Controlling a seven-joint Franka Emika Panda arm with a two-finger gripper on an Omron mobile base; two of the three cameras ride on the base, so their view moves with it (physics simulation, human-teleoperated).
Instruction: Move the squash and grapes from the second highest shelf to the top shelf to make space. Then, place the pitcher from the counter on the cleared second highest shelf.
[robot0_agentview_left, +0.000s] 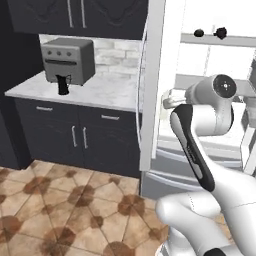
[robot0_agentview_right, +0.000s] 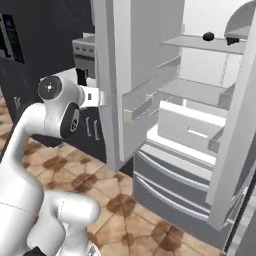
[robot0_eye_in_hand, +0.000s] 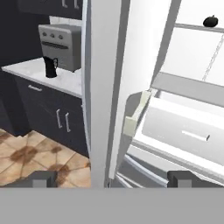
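Two dark items, grapes (robot0_agentview_left: 220, 33) among them, sat on top shelf (robot0_agentview_right: 200, 44). Second shelf (robot0_agentview_right: 195, 91) bare. Pitcher (robot0_agentview_left: 63, 84) stood on counter (robot0_agentview_left: 95, 90) before toaster oven (robot0_agentview_left: 67, 60). Pincer (robot0_eye_in_hand: 111, 177) spread wide, holding nothing.

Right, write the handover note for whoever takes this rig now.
Claw: open, holding nothing, facing the edge of the open fridge door.
Top shelf: two dark items sit on it, the grapes and a second one beside them, too small to name.
Second highest shelf: nothing visible on it.
Pitcher: upright on the counter, in front of the toaster oven.
Done: the shelf looks cleared.
Left: fetch the pitcher and stand it on the second highest shelf.
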